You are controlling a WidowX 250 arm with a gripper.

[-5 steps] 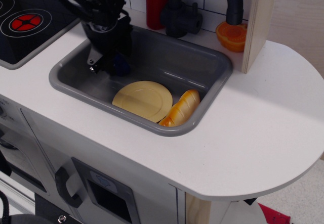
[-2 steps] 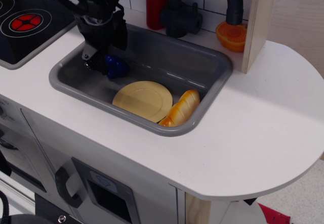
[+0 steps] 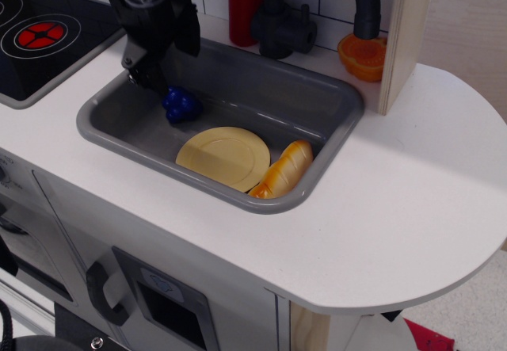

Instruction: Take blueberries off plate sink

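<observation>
Observation.image — blueberries (image 3: 181, 104) on sink (image 3: 317, 97) floor, beside plate (image 3: 224, 158).

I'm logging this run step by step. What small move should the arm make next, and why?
Probably lift the claw straight up and clear of the grey rectangular sink. The glossy dark-blue plastic blueberries already lie on the sink floor, apart from the bare round pale-yellow plate, and the claw hangs just above them, holding nothing; whether it is open is unclear.
</observation>
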